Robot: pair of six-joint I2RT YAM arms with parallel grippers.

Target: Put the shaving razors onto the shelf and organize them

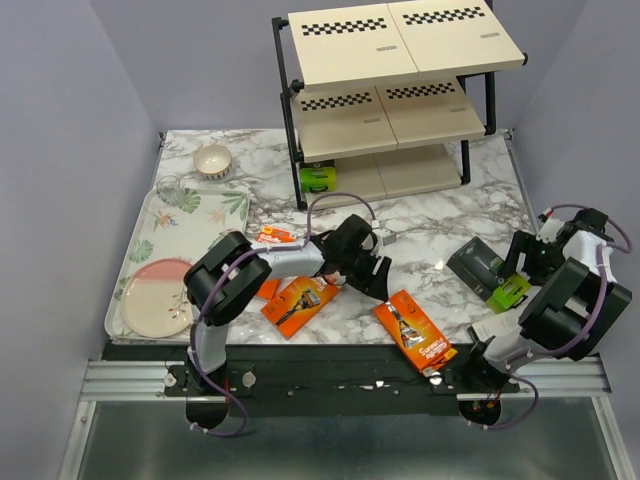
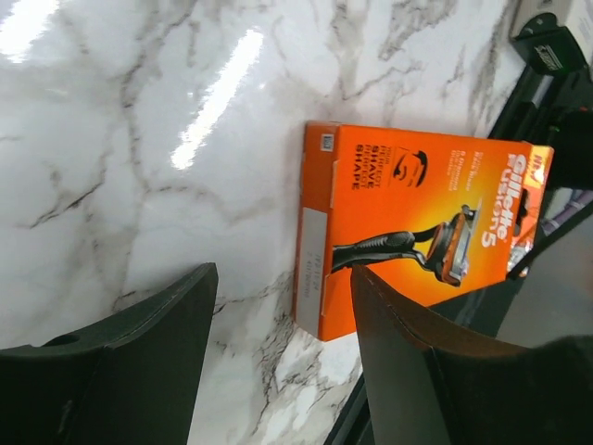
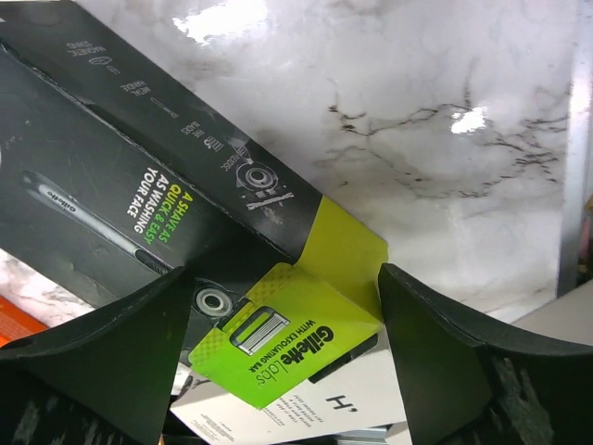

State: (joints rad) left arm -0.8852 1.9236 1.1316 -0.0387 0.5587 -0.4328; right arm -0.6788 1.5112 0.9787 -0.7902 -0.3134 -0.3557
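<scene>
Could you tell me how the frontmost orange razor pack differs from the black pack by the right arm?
The orange pack is mainly orange; the black pack has a lime-green end. The orange pack lies untouched; the black pack's lime end shows between the open fingers of the right gripper. Both are Gillette packs, not yet on the shelf.

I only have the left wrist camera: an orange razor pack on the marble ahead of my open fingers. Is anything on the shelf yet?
Observer: One black pack sits on the bottom board of the shelf, far left.
Operator: Where's the right gripper?
Observer: The right gripper hangs open over the green end of a second black pack, near the right edge of the table.
Operator: Any more orange packs?
Observer: A second orange pack lies near the front edge, left of centre.
</scene>
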